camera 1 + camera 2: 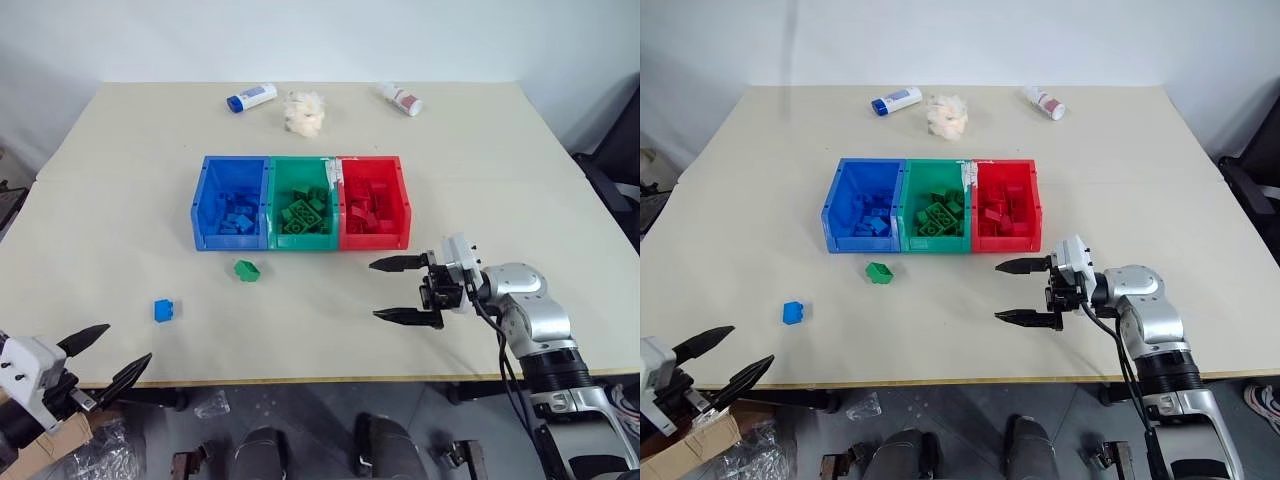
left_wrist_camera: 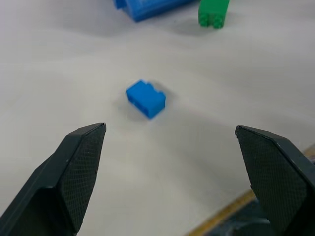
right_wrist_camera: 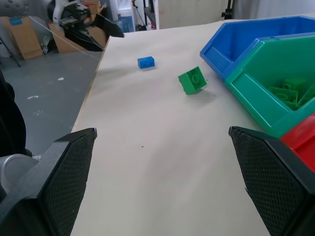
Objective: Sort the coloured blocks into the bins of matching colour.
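Three joined bins stand mid-table: blue bin [image 1: 203,205], green bin [image 1: 301,168] and red bin [image 1: 402,200], each holding several blocks of its own colour. A green block [image 1: 246,270] lies loose just in front of the blue and green bins. A blue block [image 1: 164,311] lies nearer the table's front left. My left gripper [image 1: 105,358] hangs open and empty at the front left corner, off the table edge, with the blue block [image 2: 145,99] ahead of its fingers. My right gripper [image 1: 407,291] is open and empty in front of the red bin, pointing left.
Two white bottles lie at the back, one with a blue cap [image 1: 251,98] and one with a reddish label [image 1: 402,99]. A crumpled white wad [image 1: 304,111] sits between them. The table's front edge [image 1: 300,380] runs just beyond the left gripper. A cardboard box [image 1: 45,447] sits below it.
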You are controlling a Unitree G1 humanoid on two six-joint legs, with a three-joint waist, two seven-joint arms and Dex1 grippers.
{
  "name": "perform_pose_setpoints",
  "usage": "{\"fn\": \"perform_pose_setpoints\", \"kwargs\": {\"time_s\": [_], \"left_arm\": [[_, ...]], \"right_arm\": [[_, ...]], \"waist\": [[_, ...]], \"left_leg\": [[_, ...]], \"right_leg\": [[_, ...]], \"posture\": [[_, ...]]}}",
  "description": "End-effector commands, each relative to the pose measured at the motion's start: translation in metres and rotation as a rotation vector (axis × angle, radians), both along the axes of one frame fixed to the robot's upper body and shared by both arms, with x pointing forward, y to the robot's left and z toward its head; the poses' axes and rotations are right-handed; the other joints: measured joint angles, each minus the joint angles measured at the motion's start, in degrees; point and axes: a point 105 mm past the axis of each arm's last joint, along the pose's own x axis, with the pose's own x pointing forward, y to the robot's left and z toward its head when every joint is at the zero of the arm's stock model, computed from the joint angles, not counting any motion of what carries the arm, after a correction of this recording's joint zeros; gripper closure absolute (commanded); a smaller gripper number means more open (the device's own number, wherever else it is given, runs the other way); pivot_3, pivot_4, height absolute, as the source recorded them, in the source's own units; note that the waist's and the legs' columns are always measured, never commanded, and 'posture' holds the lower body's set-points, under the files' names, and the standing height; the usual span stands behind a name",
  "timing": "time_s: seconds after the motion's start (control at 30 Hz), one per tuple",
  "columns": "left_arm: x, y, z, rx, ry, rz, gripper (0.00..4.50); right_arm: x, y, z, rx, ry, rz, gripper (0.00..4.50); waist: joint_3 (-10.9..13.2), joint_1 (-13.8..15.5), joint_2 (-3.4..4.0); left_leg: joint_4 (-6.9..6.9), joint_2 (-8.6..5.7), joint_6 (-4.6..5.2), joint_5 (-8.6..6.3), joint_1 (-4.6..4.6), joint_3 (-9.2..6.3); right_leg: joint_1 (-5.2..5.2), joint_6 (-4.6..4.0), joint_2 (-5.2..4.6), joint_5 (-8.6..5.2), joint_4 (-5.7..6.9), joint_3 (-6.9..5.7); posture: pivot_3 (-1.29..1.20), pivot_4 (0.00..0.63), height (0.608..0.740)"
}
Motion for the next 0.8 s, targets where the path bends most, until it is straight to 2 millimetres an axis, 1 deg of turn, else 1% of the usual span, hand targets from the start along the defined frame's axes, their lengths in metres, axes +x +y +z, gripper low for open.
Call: {"fn": "perform_pose_setpoints", "kwargs": {"time_s": [0.03, 0.17, 0.27, 0.4, 0.47, 0.57, 0.6, 0.63, 0.8], "left_arm": [[0.005, 0.002, 0.004, 0.017, -0.042, 0.009, 0.01], [0.028, -0.004, -0.008, 0.016, -0.037, 0.004, 0.01], [0.047, -0.015, -0.018, -0.004, -0.04, -0.029, 0.01], [0.059, -0.015, -0.029, 0.005, -0.031, -0.019, 0.01], [0.064, -0.019, -0.031, -0.004, -0.03, -0.039, 0.01], [0.065, -0.025, -0.033, -0.032, -0.025, -0.084, 0.01], [0.065, -0.026, -0.033, -0.044, -0.021, -0.092, 0.42], [0.065, -0.028, -0.033, -0.054, -0.017, -0.104, 0.62], [0.065, -0.028, -0.032, -0.062, -0.016, -0.118, 2.2]], "right_arm": [[0.0, 0.004, 0.005, 0.005, -0.02, 0.023, 0.0], [0.0, 0.006, 0.004, 0.003, -0.02, 0.024, 0.0], [0.001, 0.006, 0.006, 0.006, -0.028, 0.017, 0.0], [0.0, 0.003, 0.007, 0.003, -0.033, 0.0, 0.0], [0.0, 0.001, 0.007, 0.002, -0.033, -0.009, 0.0], [0.0, -0.001, 0.007, -0.001, -0.034, -0.019, 0.0], [-0.001, -0.001, 0.007, -0.001, -0.034, -0.022, 0.0], [0.0, -0.002, 0.007, -0.001, -0.035, -0.027, 0.0], [0.0, -0.004, 0.007, -0.004, -0.036, -0.037, 0.0]], "waist": [[0.0, 0.0, 0.0], [0.0, 0.0, 0.02], [0.0, -0.1, 0.03], [0.0, -0.2, 0.03], [0.0, -0.2, 0.03], [0.0, -0.1, 0.03], [0.0, -0.1, 0.03], [0.0, -0.1, 0.03], [0.0, -0.1, 0.03]], "left_leg": [[0.0, 0.0, -0.01, -0.01, 0.0, 0.0], [0.01, 0.0, -0.02, -0.01, 0.0, 0.02], [0.0, 0.02, -0.03, -0.01, 0.0, 0.04], [0.0, 0.02, -0.03, -0.01, 0.0, 0.06], [-0.02, 0.03, -0.04, -0.01, 0.01, 0.09], [-0.01, 0.04, -0.05, -0.01, 0.01, 0.1], [-0.01, 0.04, -0.04, -0.01, 0.01, 0.1], [0.0, 0.04, -0.04, -0.01, 0.01, 0.1], [0.0, 0.04, -0.04, -0.01, 0.02, 0.1]], "right_leg": [[-0.01, 0.0, 0.01, 0.0, 0.0, 0.0], [0.0, 0.0, 0.01, 0.0, 0.05, 0.0], [-0.02, 0.0, 0.05, 0.0, 0.29, 0.01], [-0.02, 0.0, 0.05, 0.0, 0.3, 0.01], [-0.06, 0.0, 0.05, 0.0, 0.31, 0.01], [-0.06, 0.0, 0.06, 0.0, 0.32, 0.01], [-0.05, 0.0, 0.05, 0.0, 0.31, 0.01], [-0.05, 0.0, 0.05, 0.0, 0.31, 0.02], [-0.05, 0.0, 0.05, 0.0, 0.32, 0.02]], "posture": [[0.0, 0.15, 0.74], [0.0, 0.15, 0.74], [0.0, 0.15, 0.74], [0.0, 0.15, 0.74], [0.0, 0.15, 0.74], [0.0, 0.15, 0.74], [0.0, 0.15, 0.74], [0.0, 0.15, 0.74], [0.0, 0.15, 0.74]]}}
